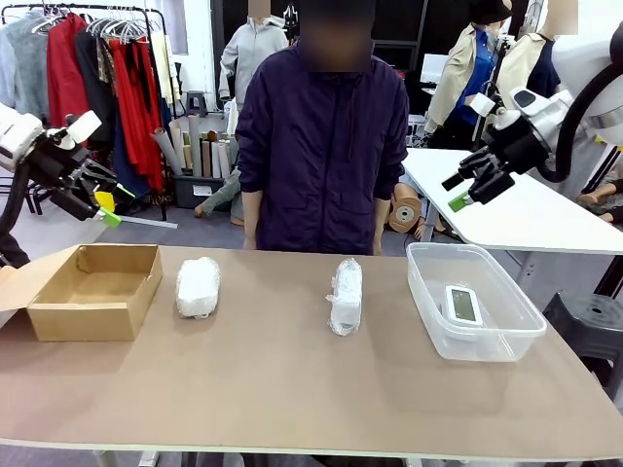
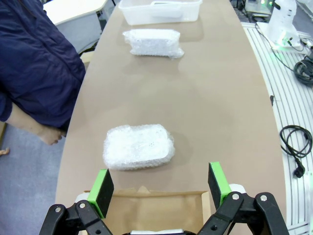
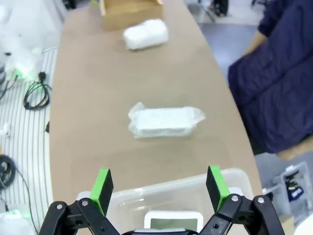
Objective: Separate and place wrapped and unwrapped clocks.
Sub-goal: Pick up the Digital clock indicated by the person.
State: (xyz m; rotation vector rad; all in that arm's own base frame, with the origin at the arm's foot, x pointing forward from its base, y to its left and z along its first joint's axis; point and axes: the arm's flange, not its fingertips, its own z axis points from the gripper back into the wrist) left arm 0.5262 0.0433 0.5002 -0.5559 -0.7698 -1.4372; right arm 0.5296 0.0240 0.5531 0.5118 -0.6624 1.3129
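Observation:
Two clocks in whitish bubble wrap lie on the brown table: one point(image 1: 198, 286) point(image 2: 139, 146) point(image 3: 145, 35) beside the cardboard box, the other point(image 1: 346, 295) point(image 2: 153, 42) point(image 3: 165, 122) near the middle. A bare white clock point(image 1: 462, 305) point(image 3: 173, 220) with a grey-green screen lies inside the clear plastic tub point(image 1: 429, 299) point(image 3: 127, 200) point(image 2: 161, 10) at the right. My left gripper point(image 1: 107, 209) point(image 2: 160, 184) hangs open in the air above the box. High over the tub, my right gripper point(image 1: 459, 193) point(image 3: 160, 186) is open too. Neither holds anything.
An open brown cardboard box point(image 1: 93, 290) point(image 2: 154, 214) point(image 3: 129, 10) sits at the table's left end. A person in a dark blue jacket point(image 1: 323, 136) stands at the far edge, hands down. A white table point(image 1: 526, 209) stands behind at the right.

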